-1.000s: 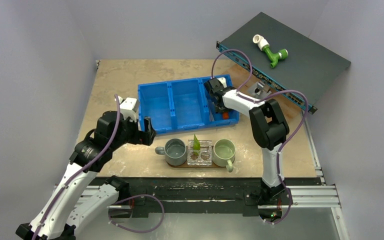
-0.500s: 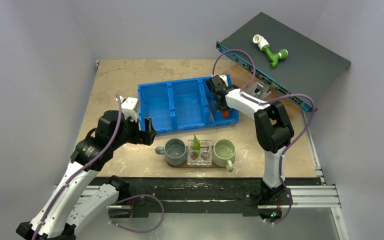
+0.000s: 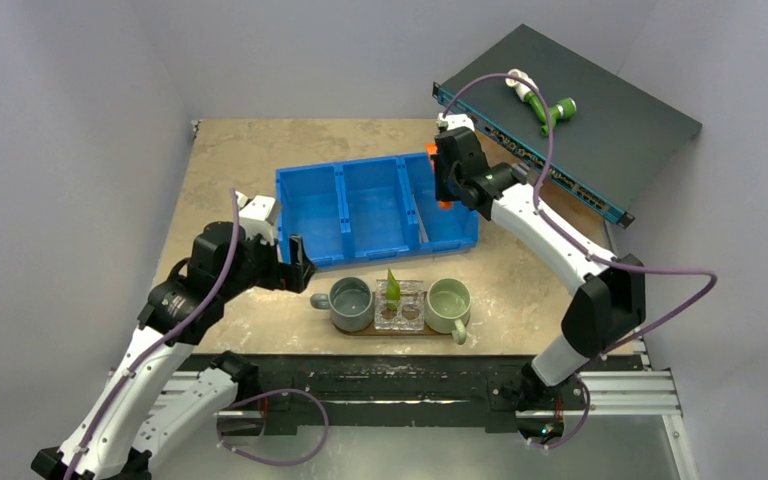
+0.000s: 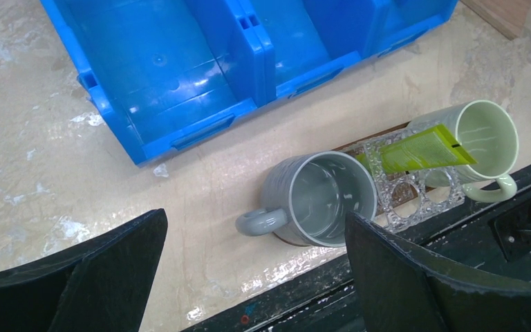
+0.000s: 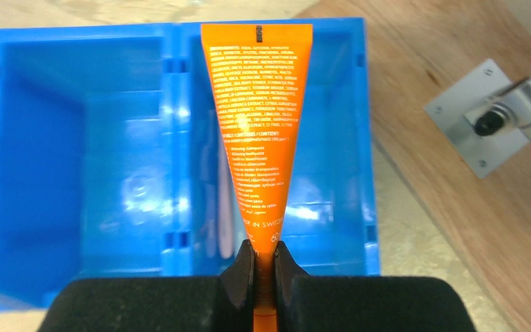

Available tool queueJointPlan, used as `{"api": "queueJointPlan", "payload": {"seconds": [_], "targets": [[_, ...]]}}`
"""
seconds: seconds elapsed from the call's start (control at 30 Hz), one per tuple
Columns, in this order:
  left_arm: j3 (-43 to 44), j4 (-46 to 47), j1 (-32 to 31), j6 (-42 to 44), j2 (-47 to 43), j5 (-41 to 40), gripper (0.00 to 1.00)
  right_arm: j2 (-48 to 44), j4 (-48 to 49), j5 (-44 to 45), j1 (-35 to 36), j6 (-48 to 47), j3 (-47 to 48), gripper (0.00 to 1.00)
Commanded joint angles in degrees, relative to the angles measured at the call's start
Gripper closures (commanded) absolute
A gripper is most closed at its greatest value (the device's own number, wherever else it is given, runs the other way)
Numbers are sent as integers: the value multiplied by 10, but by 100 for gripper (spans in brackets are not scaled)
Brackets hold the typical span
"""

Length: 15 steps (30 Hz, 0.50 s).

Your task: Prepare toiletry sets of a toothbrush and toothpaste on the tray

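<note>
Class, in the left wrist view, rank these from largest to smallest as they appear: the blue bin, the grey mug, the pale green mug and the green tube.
1. blue bin
2. grey mug and pale green mug: much alike; the grey one sits nearer the camera, so unranked
3. green tube

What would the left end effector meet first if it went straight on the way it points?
Probably the grey mug, near its handle: it sits ahead of the open left end effector. Depth is unclear, so the table may come first.
</note>
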Motion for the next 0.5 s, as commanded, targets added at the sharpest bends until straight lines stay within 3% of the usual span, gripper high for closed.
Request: {"api": "queueJointPlan", "payload": {"seconds": [0.0,0.47], "targets": [[37,31,3,-17,0,41,0,-58,19,-80,25,-2,-4,98],[90,64,3,-92,-1,171,0,-173,182,-332,85,143,-55,96]]}}
